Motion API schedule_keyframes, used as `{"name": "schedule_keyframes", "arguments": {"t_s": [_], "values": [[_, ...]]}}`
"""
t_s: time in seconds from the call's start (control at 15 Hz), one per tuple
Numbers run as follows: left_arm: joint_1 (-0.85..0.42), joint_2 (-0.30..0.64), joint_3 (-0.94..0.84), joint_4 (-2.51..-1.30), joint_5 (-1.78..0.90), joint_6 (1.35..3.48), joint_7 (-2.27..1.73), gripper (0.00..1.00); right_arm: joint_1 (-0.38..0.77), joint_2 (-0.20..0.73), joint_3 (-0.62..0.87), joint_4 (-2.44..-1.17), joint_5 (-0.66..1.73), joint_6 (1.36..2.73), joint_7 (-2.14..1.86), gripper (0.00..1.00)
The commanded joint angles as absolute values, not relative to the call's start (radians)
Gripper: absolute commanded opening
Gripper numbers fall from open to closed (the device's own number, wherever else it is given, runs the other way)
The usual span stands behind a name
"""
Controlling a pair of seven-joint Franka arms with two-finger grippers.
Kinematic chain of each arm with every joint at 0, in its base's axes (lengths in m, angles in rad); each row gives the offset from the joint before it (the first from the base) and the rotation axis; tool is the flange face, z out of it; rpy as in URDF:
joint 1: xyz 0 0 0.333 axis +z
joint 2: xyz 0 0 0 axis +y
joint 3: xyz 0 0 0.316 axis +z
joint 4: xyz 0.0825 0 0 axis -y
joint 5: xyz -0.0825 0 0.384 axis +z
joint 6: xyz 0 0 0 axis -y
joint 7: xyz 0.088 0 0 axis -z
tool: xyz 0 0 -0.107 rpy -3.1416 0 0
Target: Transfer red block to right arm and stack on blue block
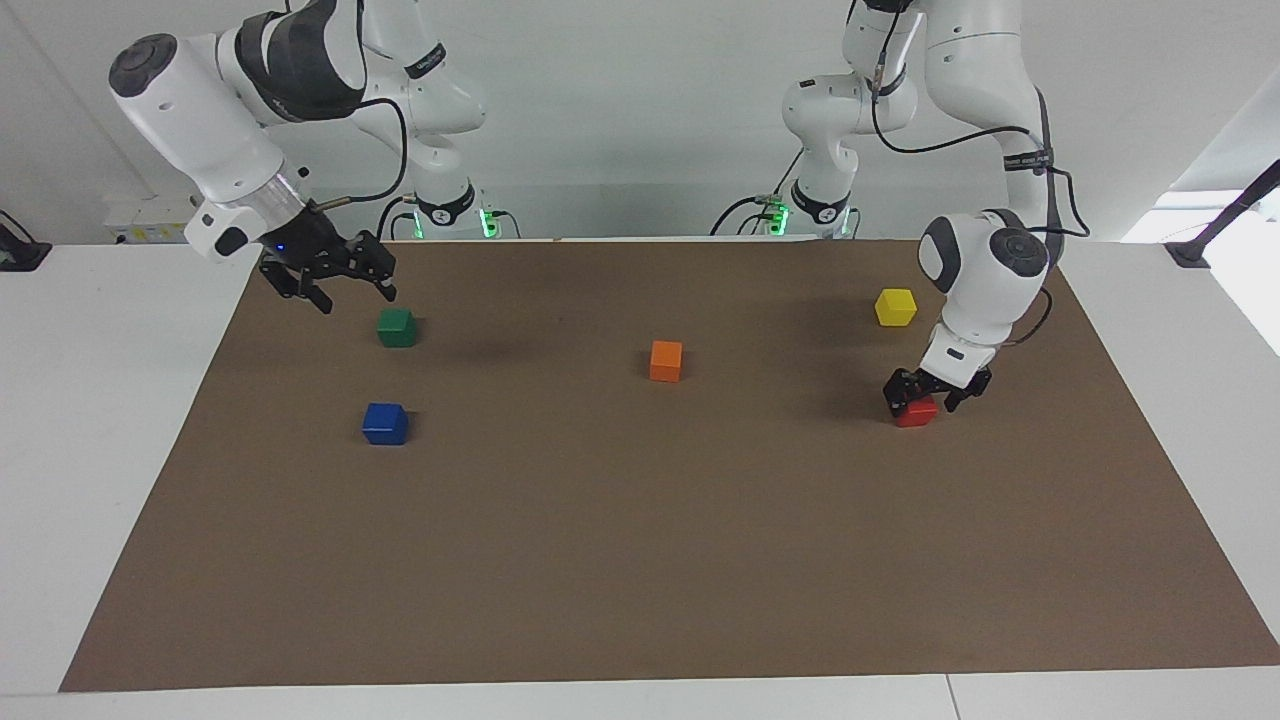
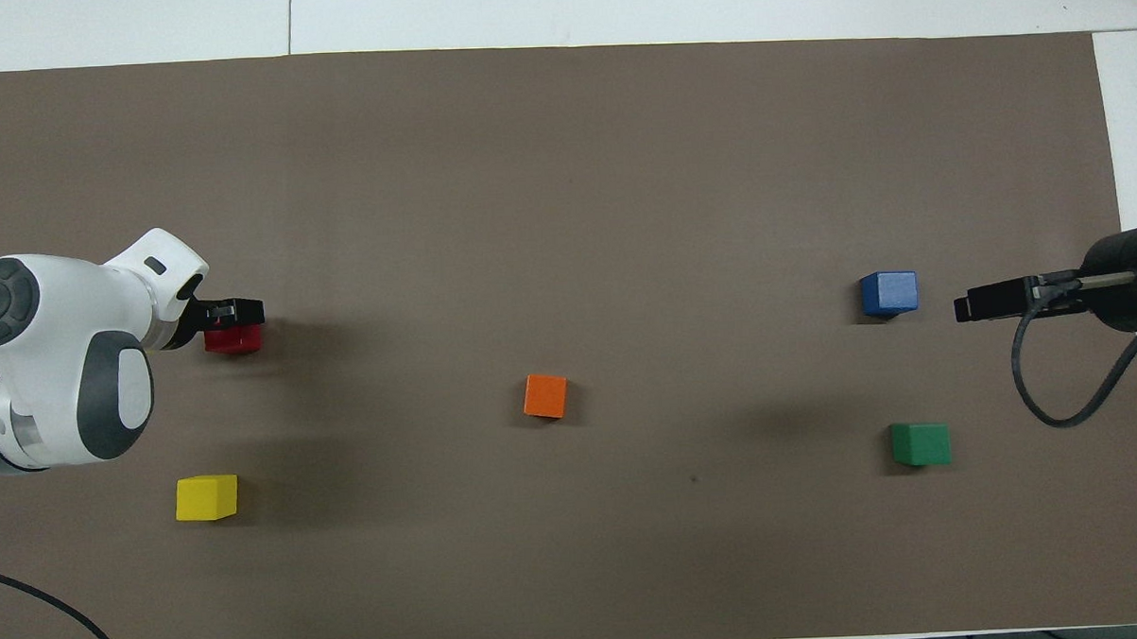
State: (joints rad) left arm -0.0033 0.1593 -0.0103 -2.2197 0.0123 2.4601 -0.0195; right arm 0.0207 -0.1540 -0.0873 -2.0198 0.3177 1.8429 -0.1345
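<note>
Facing view: left gripper (image 1: 927,398) lowered onto the red block (image 1: 917,412), fingers spread apart and straddling the block, not clamped. Red block resting on the brown mat (image 1: 640,560), directly under that gripper. Yellow block (image 1: 895,307) nearer to the robots than the left gripper; orange block (image 1: 666,360) well apart from it, toward the middle of the mat. Right gripper (image 1: 345,288) raised with fingers apart, holding nothing, over the mat just beside the blue block. Green block on the mat, apart from the right gripper.

Overhead view: left gripper (image 2: 234,313) covering part of the red block (image 2: 233,340). Right gripper (image 2: 989,302) beside the blue block (image 2: 888,293), toward the right arm's end of the table. Green block (image 2: 920,443), orange block (image 2: 545,396) and yellow block (image 2: 206,497) apart from both grippers.
</note>
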Motion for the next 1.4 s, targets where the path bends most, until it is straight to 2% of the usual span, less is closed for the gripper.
{"name": "schedule_keyframes", "arguments": {"t_s": [0.0, 0.07, 0.27, 0.4, 0.53, 0.73, 1.07, 1.33], "values": [[-0.002, 0.149, -0.012, -2.243, 0.002, 2.477, -0.032, 0.37, 0.005, -0.195, -0.087, -2.114, 0.504, 1.917, -0.205, 1.00], [0.002, 0.147, -0.014, -2.241, 0.002, 2.458, -0.049, 0.00, 0.005, -0.193, -0.089, -2.140, 0.588, 1.946, -0.268, 1.00], [-0.015, 0.140, -0.017, -2.191, 0.002, 2.328, -0.156, 0.00, -0.044, -0.170, -0.089, -2.201, 0.890, 1.954, -0.492, 1.00], [-0.053, 0.132, -0.029, -2.059, -0.008, 2.098, -0.285, 0.00, -0.070, -0.158, -0.089, -2.244, 1.082, 1.909, -0.622, 1.00], [-0.110, 0.140, -0.031, -1.866, -0.095, 1.851, -0.471, 0.00, -0.071, -0.152, -0.087, -2.261, 1.234, 1.833, -0.656, 1.00], [-0.130, 0.118, -0.037, -1.712, -0.280, 1.698, -0.766, 0.00, -0.049, -0.135, -0.086, -2.290, 1.435, 1.711, -0.673, 1.00], [-0.146, -0.012, -0.080, -1.710, -0.598, 1.692, -1.291, 0.00, 0.035, -0.115, -0.086, -2.402, 1.724, 1.492, -0.758, 1.00], [-0.149, -0.034, -0.272, -1.715, -0.675, 1.788, -1.626, 0.00, 0.098, -0.077, -0.086, -2.486, 1.926, 1.263, -0.851, 1.00]]}}
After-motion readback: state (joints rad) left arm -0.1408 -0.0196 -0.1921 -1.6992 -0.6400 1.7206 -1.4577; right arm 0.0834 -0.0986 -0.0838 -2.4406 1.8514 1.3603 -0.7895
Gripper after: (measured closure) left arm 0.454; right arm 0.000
